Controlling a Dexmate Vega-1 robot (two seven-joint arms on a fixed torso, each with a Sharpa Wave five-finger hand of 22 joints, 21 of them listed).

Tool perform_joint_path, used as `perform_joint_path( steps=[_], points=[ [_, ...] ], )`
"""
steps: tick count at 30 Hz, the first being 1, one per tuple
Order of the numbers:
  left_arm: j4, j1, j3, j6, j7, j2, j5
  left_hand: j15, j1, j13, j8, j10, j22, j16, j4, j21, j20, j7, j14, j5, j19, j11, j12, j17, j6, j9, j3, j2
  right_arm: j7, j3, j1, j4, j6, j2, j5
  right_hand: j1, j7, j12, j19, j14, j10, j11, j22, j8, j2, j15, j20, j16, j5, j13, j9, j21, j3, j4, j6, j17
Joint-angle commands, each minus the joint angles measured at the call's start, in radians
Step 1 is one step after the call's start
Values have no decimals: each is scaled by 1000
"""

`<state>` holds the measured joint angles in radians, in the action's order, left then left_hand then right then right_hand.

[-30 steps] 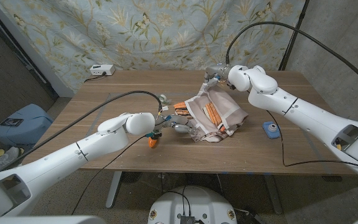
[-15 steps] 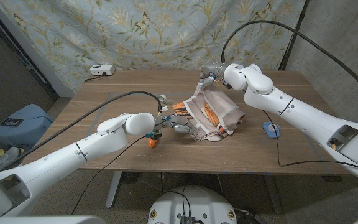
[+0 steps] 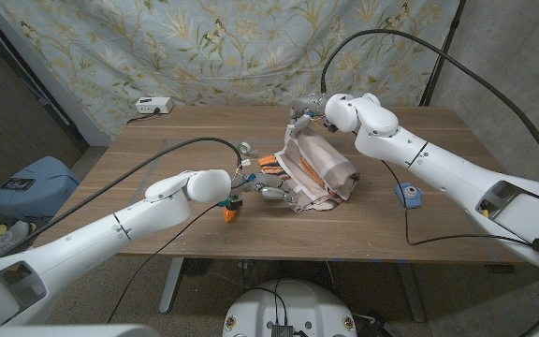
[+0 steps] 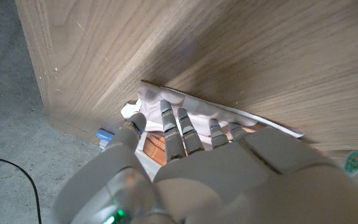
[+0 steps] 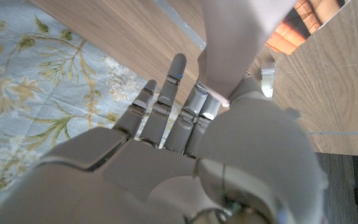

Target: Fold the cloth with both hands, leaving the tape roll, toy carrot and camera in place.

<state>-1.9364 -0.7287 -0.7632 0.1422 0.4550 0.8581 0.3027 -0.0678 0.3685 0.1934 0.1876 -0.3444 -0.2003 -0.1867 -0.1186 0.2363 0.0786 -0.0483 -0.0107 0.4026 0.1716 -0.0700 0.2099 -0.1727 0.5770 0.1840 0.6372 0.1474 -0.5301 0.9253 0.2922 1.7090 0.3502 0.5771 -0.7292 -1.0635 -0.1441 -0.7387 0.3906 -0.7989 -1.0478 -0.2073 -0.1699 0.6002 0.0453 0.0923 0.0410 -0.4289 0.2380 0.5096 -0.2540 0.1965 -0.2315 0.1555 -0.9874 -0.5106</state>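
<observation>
Glossy white rounded arm shells, black cables looping off them, grey jointed fingers (image 5: 166, 112).

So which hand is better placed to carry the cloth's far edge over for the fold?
Probably the right hand: it pinches the cloth's raised far edge, while the left hand rests at the near edge.

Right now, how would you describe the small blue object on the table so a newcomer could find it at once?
Start at the wooden table and find the crumpled cloth near its middle. Look past the cloth toward the robot's right, under the right forearm: the small blue object lies alone on bare wood. It is the only bright blue item, rounded with a pale centre.
</observation>
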Motion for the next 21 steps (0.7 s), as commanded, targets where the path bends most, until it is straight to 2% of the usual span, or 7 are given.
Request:
perform_joint_path(
  steps=[1, 9, 21],
  points=[
    [18, 4, 1, -8, -2, -2, -15, -9, -3, 5, 0, 4, 0, 1, -2, 6, -4, -3, 0, -1, 45, 3, 0, 0, 7, 2, 8, 8, -22, 33, -41, -53, -3, -52, 30, -14, 10, -2, 5, -11, -7, -1, -1, 6, 3, 136, 4, 1, -4, 2, -2, -5, 1, -3, 0, -6],
    [29, 9, 1, -16, -2, -3, -24, -9, -3, 5, 0, 4, 0, 1, -2, 6, -4, -2, 0, -1, 44, 3, 0, 0, 7, 2, 9, 8, -25, 60, -68, -94, 1, -85, 48, -17, 11, 1, 3, -9, -2, -1, -1, 6, 6, 135, 7, 4, -6, 0, -1, -5, 1, -4, 3, -11],
    [40, 8, 5, -19, -3, 0, -45, -8, -3, 5, 0, 5, 0, 1, -3, 6, -4, -2, 0, -2, 44, 3, -1, 0, 8, 2, 10, 8, -12, 101, -112, -195, -25, -147, 101, -17, 15, 1, 3, -8, -3, -1, -1, 6, 7, 134, 12, 9, -8, 0, 1, -5, 2, -5, 6, -14]
  ],
)
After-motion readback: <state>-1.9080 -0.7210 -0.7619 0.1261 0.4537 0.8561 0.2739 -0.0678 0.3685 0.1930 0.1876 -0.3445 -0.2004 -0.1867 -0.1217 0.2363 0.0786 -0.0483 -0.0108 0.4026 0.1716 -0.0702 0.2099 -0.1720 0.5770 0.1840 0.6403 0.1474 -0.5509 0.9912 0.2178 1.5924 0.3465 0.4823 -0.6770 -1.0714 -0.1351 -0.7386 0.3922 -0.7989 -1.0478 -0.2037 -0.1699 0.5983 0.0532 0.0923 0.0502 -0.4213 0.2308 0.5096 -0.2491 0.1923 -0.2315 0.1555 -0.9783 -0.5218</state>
